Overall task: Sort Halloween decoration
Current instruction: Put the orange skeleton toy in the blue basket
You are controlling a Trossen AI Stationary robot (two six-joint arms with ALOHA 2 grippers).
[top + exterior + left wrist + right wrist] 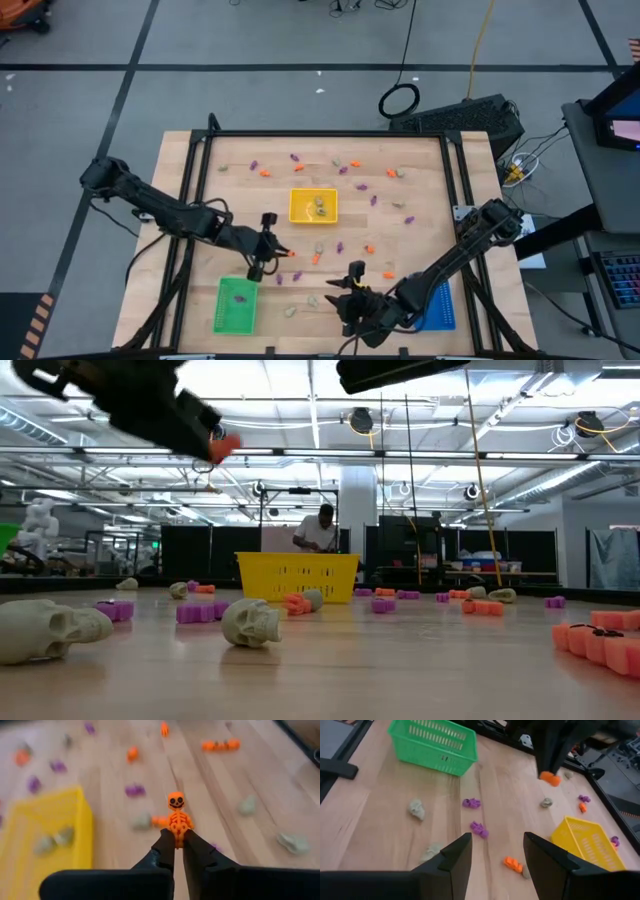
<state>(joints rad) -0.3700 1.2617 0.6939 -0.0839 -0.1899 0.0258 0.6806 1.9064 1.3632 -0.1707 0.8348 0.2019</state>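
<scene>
In the high view the left gripper sits a little left of the frame's centre, between the yellow tray above it and the green tray at lower left. Its fingers are pressed together on the legs of an orange skeleton, which sticks out past the fingertips in the left wrist view, skull end farthest from the gripper. In the low view the orange piece shows at upper left, lifted clear of the table.

The right gripper rests near the lower centre of the high view, beside the blue tray, its fingers spread with nothing between them.

Other orange, purple and pale trinkets lie scattered over the wooden table; two pale ones sit inside the yellow tray.
</scene>
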